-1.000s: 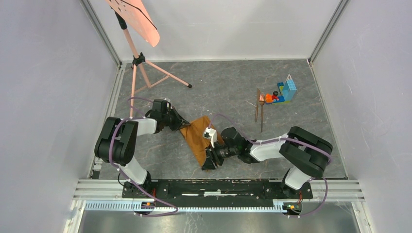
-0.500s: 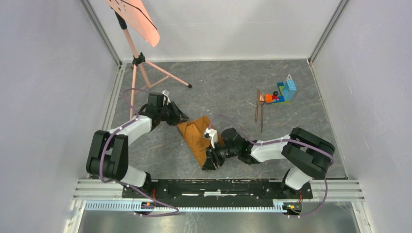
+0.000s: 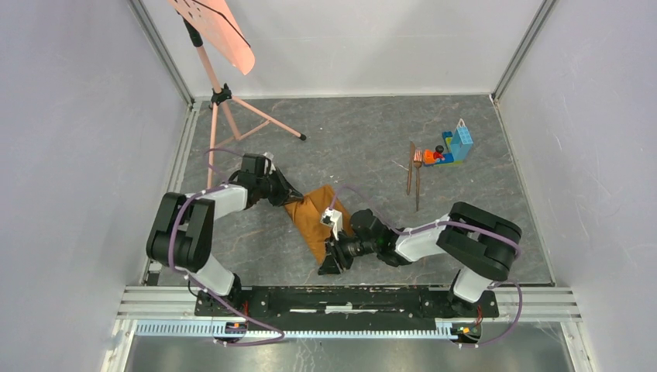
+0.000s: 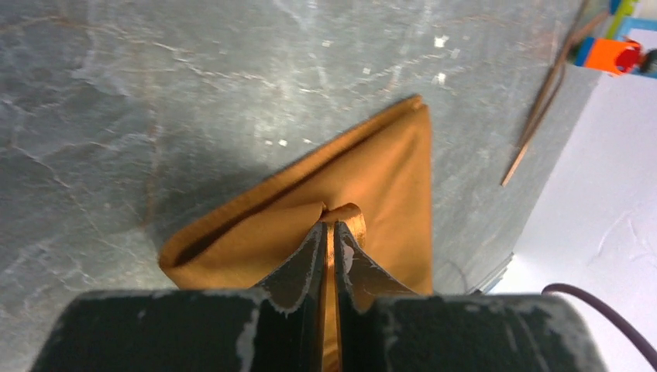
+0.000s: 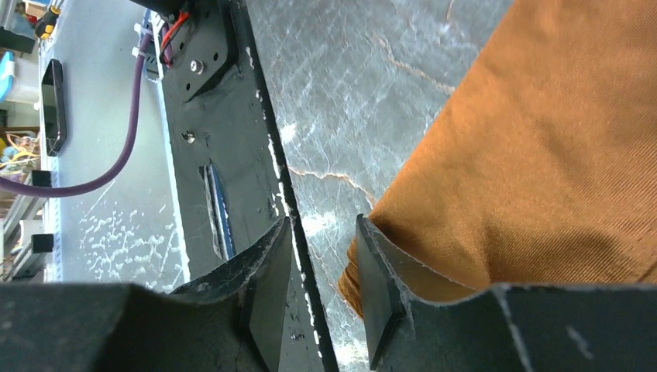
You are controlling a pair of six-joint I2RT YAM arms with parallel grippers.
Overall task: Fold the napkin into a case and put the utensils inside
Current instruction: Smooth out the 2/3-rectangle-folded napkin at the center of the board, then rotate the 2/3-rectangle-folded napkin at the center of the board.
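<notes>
Napkin [image 3: 314, 218] lies folded on the grey desk [image 3: 356, 139], near the middle and toward the arms' side, between the two hands. In the left wrist view it is a layered wedge coming to a point at its far end [image 4: 380, 178], with one open fold along its left edge.

The left hand [image 3: 289, 197] is at the napkin's upper left corner. Its jaws are almost together [image 4: 329, 229], and a thin strip of orange cloth is pinched between them, with a small curl of cloth standing up at the tips.

The right hand [image 3: 331, 262] is low at the napkin's near corner. Its jaws stand partly apart [image 5: 323, 225]. The desk, the black rail and the cloth's corner show in the gap, and the corner [image 5: 542, 155] is beside the inner side of one finger only, so it grips nothing.

The utensils [image 3: 414, 174] lie side by side on the desk, well apart from the napkin to the right and just beside a pile of bricks [image 3: 453, 146]. A pink stand [image 3: 221, 97] is at the far left.
</notes>
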